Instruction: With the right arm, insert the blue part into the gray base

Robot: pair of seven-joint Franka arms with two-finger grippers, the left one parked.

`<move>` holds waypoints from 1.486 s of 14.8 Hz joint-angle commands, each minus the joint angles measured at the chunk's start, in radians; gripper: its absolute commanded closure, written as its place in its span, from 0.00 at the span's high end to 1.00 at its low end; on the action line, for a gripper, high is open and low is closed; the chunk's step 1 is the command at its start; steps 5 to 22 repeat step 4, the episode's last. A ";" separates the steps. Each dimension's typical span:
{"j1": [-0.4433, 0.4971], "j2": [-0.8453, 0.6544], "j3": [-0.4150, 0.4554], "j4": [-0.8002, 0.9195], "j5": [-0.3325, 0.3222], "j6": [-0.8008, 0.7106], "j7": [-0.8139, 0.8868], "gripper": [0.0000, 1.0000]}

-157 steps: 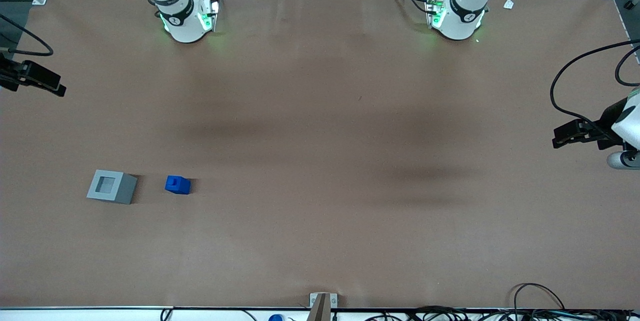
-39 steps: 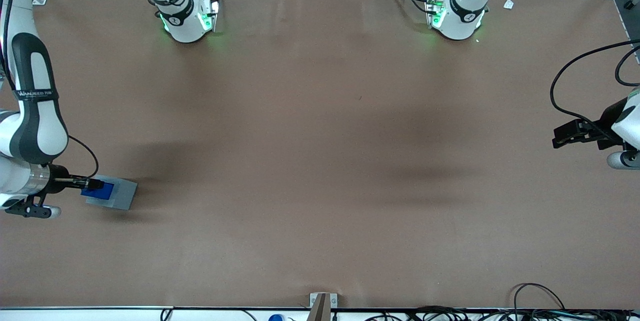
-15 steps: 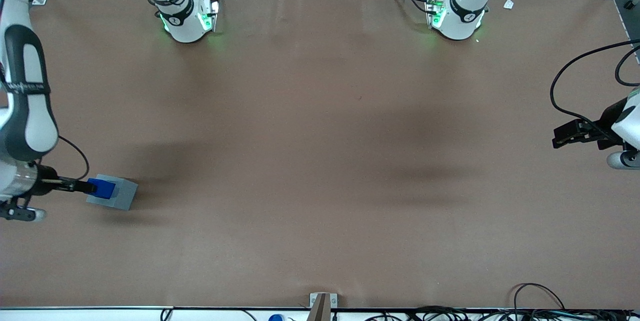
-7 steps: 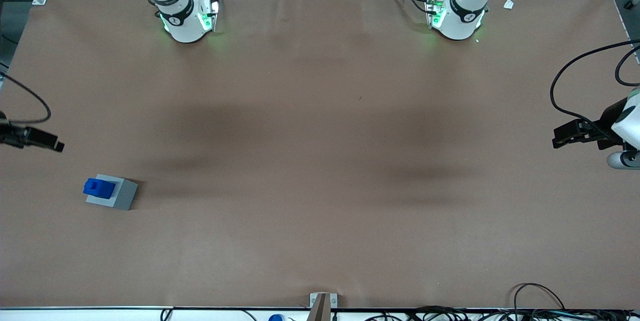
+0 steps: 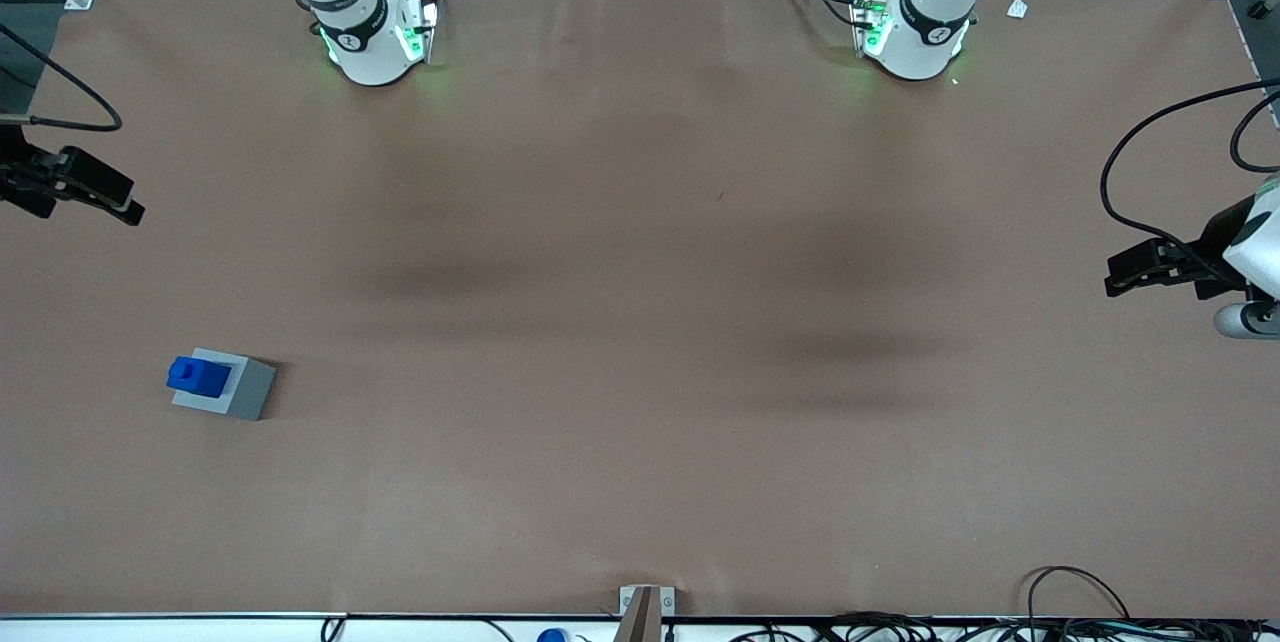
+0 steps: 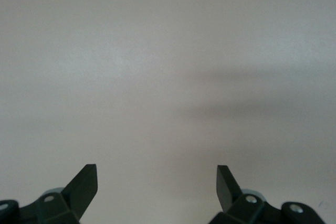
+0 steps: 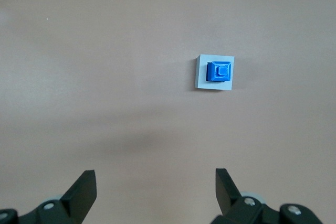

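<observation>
On gray base (image 5: 238, 388): blue part (image 5: 198, 375) seated | hand (image 7: 156, 195) apart, spread

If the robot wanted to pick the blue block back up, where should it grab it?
Probably from straight above: the tool, open and high over the table, could pinch two flat sides of the blue part where it sticks up out of the gray base.

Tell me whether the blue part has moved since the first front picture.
Yes. The blue part lay on the table beside the gray base; now it sits on the base. The end effector is open, a little closer to the front camera, holding nothing.
</observation>
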State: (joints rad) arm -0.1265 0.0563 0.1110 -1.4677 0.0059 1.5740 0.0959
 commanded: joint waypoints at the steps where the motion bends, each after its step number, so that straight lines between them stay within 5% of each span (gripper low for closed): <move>1: 0.015 -0.007 -0.008 -0.014 -0.018 0.011 0.008 1.00; 22: 0.008 -0.004 -0.011 0.006 -0.020 0.004 0.004 1.00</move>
